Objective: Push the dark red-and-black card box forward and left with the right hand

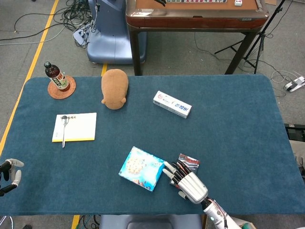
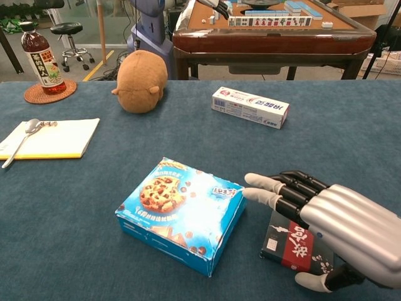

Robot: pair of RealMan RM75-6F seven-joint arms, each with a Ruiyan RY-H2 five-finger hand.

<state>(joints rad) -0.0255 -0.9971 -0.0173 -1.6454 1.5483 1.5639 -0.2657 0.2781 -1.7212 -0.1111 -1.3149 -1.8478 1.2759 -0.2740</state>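
Note:
The dark red-and-black card box point(image 1: 190, 162) point(image 2: 293, 248) lies flat near the table's front edge, right of centre. My right hand point(image 1: 186, 182) point(image 2: 327, 221) lies palm down over it and hides most of its top. Its fingers point(image 2: 270, 185) stretch out to the left past the box's edge, and their tips come close to the blue cookie box point(image 1: 142, 168) point(image 2: 182, 209). The thumb shows at the card box's near side. Nothing is gripped. My left hand point(image 1: 9, 171) sits at the front left corner, holding nothing, with its fingers apart.
A white toothpaste box point(image 1: 172, 104) lies farther back in the middle. A brown plush toy point(image 1: 114, 88), a yellow notepad with a spoon point(image 1: 74, 127) and a bottle on a coaster point(image 1: 56, 76) occupy the left half. A wooden table point(image 1: 195, 14) stands beyond.

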